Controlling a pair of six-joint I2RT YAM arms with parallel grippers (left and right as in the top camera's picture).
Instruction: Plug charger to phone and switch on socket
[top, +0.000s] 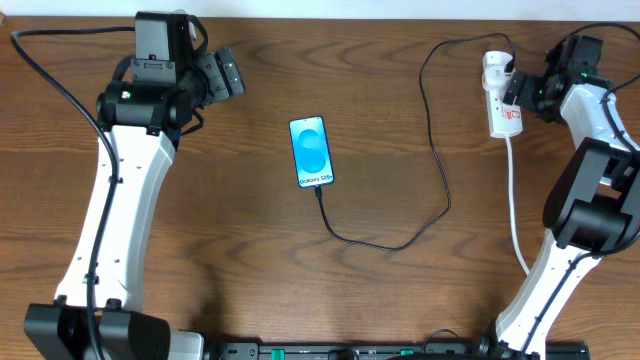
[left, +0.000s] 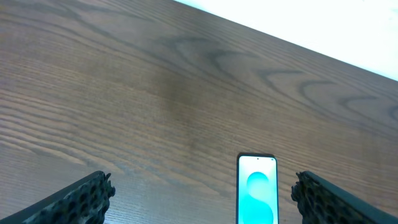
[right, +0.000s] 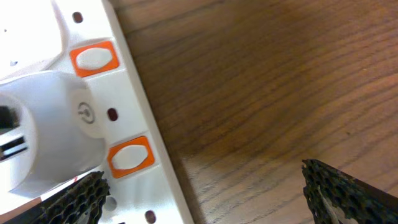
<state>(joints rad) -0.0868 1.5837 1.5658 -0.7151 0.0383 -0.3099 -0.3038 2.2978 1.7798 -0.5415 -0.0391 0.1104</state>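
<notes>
The phone (top: 311, 152) lies flat mid-table with its blue screen up, and it also shows in the left wrist view (left: 257, 190). The charger cable (top: 440, 170) runs from the phone's near edge, loops right, then goes back to a plug on the white socket (top: 500, 95) at the far right. My left gripper (top: 225, 75) hovers open, left of and beyond the phone, holding nothing (left: 202, 199). My right gripper (top: 520, 90) is open at the socket (right: 155, 118). One finger (right: 78, 199) is over the strip near an orange switch (right: 129, 155); the other is over bare wood.
A white plug body (right: 43, 130) sits in the strip between two orange switches (right: 93, 59). The socket's thick white cord (top: 515, 210) trails toward the front right, next to the right arm's base. The table's far edge (left: 298, 46) meets a white wall.
</notes>
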